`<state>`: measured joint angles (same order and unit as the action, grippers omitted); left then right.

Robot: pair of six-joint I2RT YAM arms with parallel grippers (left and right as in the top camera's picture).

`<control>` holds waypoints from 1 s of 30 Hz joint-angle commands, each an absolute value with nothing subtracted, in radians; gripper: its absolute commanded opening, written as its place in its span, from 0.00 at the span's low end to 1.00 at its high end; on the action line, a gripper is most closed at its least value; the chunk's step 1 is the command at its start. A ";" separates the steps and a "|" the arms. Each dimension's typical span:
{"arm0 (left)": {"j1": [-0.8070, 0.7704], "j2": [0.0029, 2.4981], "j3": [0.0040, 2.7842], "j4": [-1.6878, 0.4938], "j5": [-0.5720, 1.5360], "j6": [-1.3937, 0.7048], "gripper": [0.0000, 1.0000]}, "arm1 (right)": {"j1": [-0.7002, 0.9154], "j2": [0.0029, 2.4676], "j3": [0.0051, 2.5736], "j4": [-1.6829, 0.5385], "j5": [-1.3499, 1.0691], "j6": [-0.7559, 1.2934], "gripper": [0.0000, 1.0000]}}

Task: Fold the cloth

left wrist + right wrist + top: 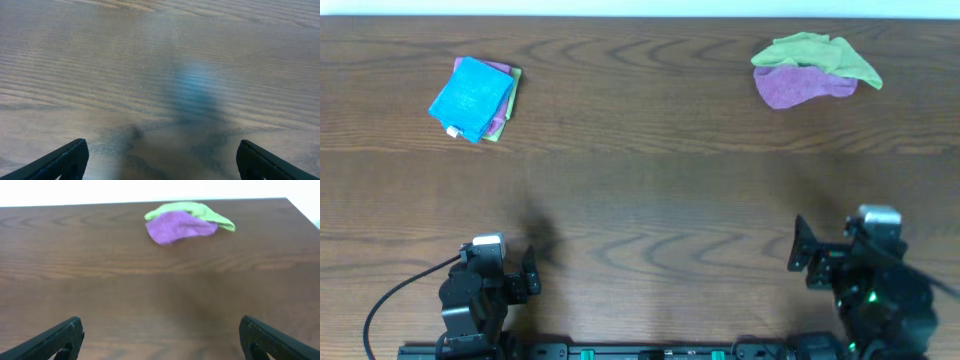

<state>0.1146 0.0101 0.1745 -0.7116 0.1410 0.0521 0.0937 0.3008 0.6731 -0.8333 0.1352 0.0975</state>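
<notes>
The sky-blue cloth lies folded at the far left of the table, with a small white tag at its near corner. It sits on top of a folded purple and a lime-green cloth. My left gripper is open and empty near the front edge, far from the cloth; in the left wrist view only bare wood and a blurred blue glint lie between its fingers. My right gripper is open and empty at the front right; it also shows in the right wrist view.
A crumpled lime-green cloth lies over a purple cloth at the far right; both show in the right wrist view. A black cable runs from the left arm's base at the front left.
</notes>
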 commanded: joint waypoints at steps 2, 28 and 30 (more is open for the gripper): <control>0.111 0.004 0.164 -0.729 0.126 0.045 0.95 | 0.070 0.174 0.551 -0.826 0.146 0.089 0.99; 0.111 0.004 0.164 -0.729 0.126 0.045 0.95 | 0.071 0.005 0.181 -0.822 0.025 0.100 0.99; 0.111 0.004 0.164 -0.729 0.126 0.045 0.95 | 0.073 0.005 0.181 -0.820 0.021 0.099 0.99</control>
